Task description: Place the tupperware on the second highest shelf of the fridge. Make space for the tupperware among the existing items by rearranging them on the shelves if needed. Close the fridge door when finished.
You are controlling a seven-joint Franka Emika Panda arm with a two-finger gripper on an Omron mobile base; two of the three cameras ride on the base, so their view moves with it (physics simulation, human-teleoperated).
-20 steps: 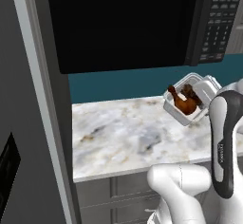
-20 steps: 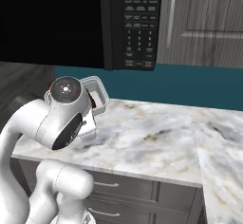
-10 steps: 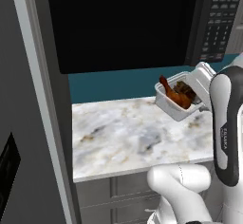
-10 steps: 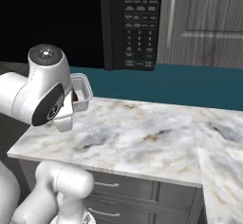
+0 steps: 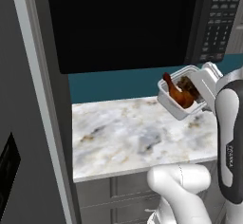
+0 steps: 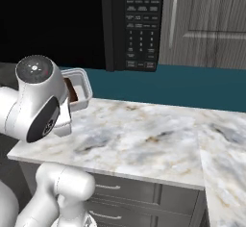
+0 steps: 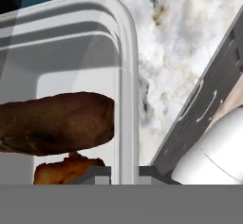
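The hand (image 7: 124, 172) is clamped tight on one wall of the tupperware (image 5: 180, 95), carrying it tilted above the marble table (image 5: 137, 135), apparently in transit towards the fridge (image 5: 28, 123), with the microwave (image 5: 142, 23) behind.

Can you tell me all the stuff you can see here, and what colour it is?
tupperware: one, clear white with brown food, held tilted above the counter
counter: one, white-grey marble, below the microwave
microwave: one, black, above the counter
fridge door: one, grey with a black panel, left of the counter
cabinet: one, grey wood, right of the microwave
drawers: grey, under the counter
wall: teal, behind the counter
arm: one, white
gripper: one, dark tips, shut on the tupperware's wall
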